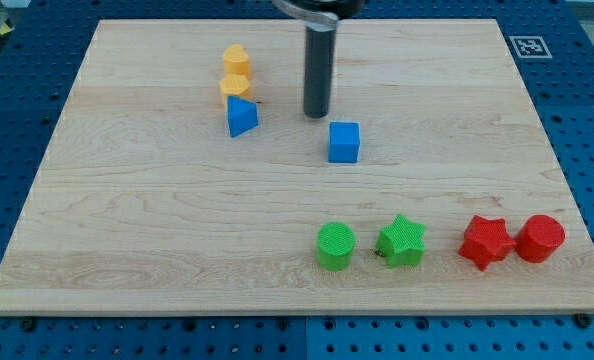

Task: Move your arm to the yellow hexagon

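The yellow hexagon (237,59) sits near the view's top, left of centre. A second yellow block (235,88), heart-like, touches it just above. A blue triangular block (242,117) lies right under the hexagon. My tip (317,113) rests on the board to the right of these, about a rod's width and more from the yellow blocks. A blue cube (344,142) sits just below and right of my tip, apart from it.
Along the view's bottom right stand a green cylinder (335,246), a green star (402,241), a red star (485,241) and a red cylinder (540,238). The wooden board (127,220) lies on a blue perforated table (587,120).
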Robot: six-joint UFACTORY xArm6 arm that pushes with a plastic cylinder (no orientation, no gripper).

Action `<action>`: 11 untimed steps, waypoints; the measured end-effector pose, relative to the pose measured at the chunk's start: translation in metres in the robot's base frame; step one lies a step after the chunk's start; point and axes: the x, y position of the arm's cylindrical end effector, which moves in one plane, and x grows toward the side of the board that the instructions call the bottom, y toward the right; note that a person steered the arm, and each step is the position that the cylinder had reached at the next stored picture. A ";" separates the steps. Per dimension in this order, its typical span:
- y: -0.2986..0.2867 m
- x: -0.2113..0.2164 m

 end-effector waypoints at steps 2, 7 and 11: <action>-0.009 0.014; -0.139 -0.025; -0.125 -0.028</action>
